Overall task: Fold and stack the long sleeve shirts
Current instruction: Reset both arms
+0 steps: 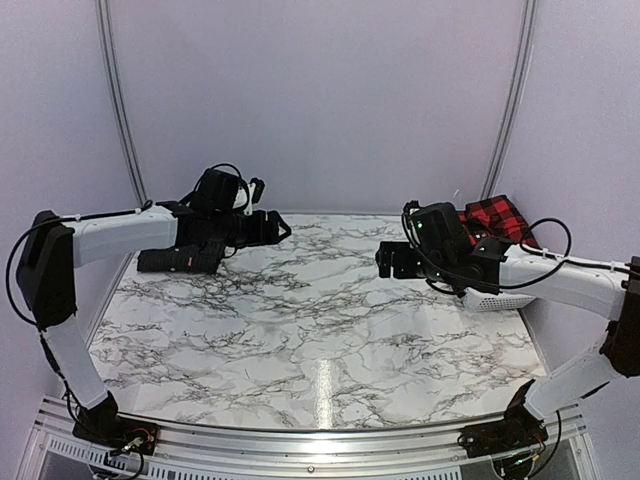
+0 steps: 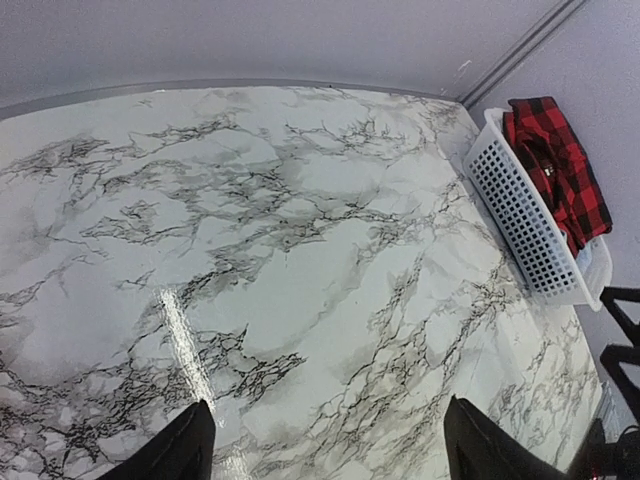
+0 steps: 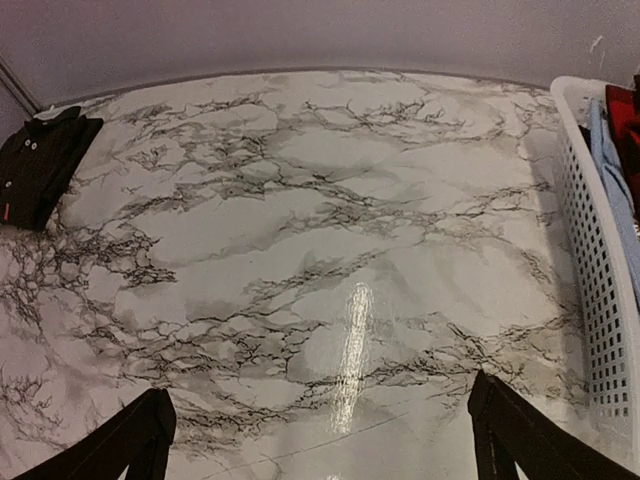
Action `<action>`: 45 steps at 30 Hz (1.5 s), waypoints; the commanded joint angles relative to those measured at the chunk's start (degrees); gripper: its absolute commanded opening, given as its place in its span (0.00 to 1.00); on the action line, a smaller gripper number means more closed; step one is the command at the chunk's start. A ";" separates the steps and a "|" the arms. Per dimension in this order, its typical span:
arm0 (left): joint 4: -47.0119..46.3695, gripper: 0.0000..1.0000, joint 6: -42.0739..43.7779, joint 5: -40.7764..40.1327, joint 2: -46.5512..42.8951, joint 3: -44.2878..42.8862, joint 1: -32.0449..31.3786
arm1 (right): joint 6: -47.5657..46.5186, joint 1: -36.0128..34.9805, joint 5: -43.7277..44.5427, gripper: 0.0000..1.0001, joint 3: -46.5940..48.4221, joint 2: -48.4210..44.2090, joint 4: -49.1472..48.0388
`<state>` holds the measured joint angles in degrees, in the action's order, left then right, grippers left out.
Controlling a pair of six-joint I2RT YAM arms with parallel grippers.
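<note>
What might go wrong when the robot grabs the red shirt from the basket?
1. The red checked shirt is bunched in the white basket, which looks light. Pulling might drag or tip the basket.
2. A blue cloth lies beside it. The open right claw might pinch both.
3. The left claw hangs close to the folded black shirt. A bump might spoil its fold.

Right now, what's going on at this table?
Neither arm is handling anything. The left hand and right hand are both open and empty above the marble table. The black shirt lies folded at the table's far left corner. The red-and-black checked shirt sits in the white basket on the right, not yet folded or stacked.
</note>
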<state>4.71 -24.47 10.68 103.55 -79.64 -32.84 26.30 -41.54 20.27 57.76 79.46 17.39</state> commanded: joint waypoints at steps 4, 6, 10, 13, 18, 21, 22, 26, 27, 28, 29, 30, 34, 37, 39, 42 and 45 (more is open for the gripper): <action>-3.01 0.90 2.33 -9.12 -13.81 12.39 -3.47 | -5.16 0.41 2.23 0.99 -0.81 -5.36 -10.22; -3.48 0.92 2.42 -11.54 -17.99 15.81 -3.87 | -6.03 0.38 1.35 0.99 -0.88 -6.36 -10.81; -4.18 0.99 2.18 -13.25 -24.95 21.24 -3.90 | -5.96 0.40 0.68 0.98 -0.89 -7.29 -10.16; -6.69 0.99 2.23 -14.28 -28.85 24.81 -3.90 | -5.63 0.45 0.38 0.99 -0.72 -7.24 -8.50; -7.42 0.99 2.87 -15.48 -31.51 27.65 -3.90 | -5.38 0.38 -0.37 0.99 -1.62 -7.56 -7.94; -7.04 0.99 3.03 -15.65 -31.47 27.93 -3.90 | -5.39 0.40 -1.01 0.99 -2.13 -7.85 -8.46; -7.00 0.99 3.10 -15.85 -31.48 28.03 -3.90 | -5.27 0.35 -1.04 0.99 -2.31 -8.00 -8.68; -6.17 0.99 3.90 -17.12 -31.89 28.22 -3.90 | -4.94 0.36 -0.87 0.98 -2.69 -8.25 -8.89; -5.86 0.99 4.01 -17.63 -31.98 28.22 -3.90 | -4.94 0.41 -0.85 0.99 -2.73 -8.33 -8.92; -5.64 0.99 4.14 -17.79 -32.15 28.22 -3.90 | -5.02 0.41 -0.89 0.98 -2.81 -8.42 -8.98; -5.60 0.99 4.27 -17.76 -32.18 28.22 -3.90 | -5.15 0.38 -0.94 0.98 -2.89 -8.58 -8.99; -5.59 0.99 4.27 -17.76 -32.17 28.18 -3.90 | -5.32 0.40 -1.01 0.99 -2.95 -8.68 -9.11; -5.76 0.99 3.84 -17.85 -32.05 28.05 -3.90 | -5.61 0.33 -1.19 0.99 -2.76 -8.72 -9.21; -5.86 0.99 3.79 -17.69 -32.00 27.96 -3.90 | -5.69 0.42 -1.29 0.98 -2.74 -8.74 -9.21; -5.85 0.99 3.85 -17.90 -32.16 27.93 -3.90 | -5.80 0.36 -1.31 0.99 -2.74 -8.79 -9.17; -5.77 0.99 3.97 -18.22 -32.18 28.04 -3.90 | -5.91 0.41 -1.41 0.99 -2.74 -8.76 -9.06; -5.69 0.99 3.90 -18.29 -32.07 28.04 -3.90 | -5.99 0.41 -1.35 0.99 -2.73 -8.71 -8.88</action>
<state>-0.82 -21.39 -6.59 72.95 -51.75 -36.80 20.91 -41.54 19.35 54.48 71.99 8.95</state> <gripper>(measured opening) 0.989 0.985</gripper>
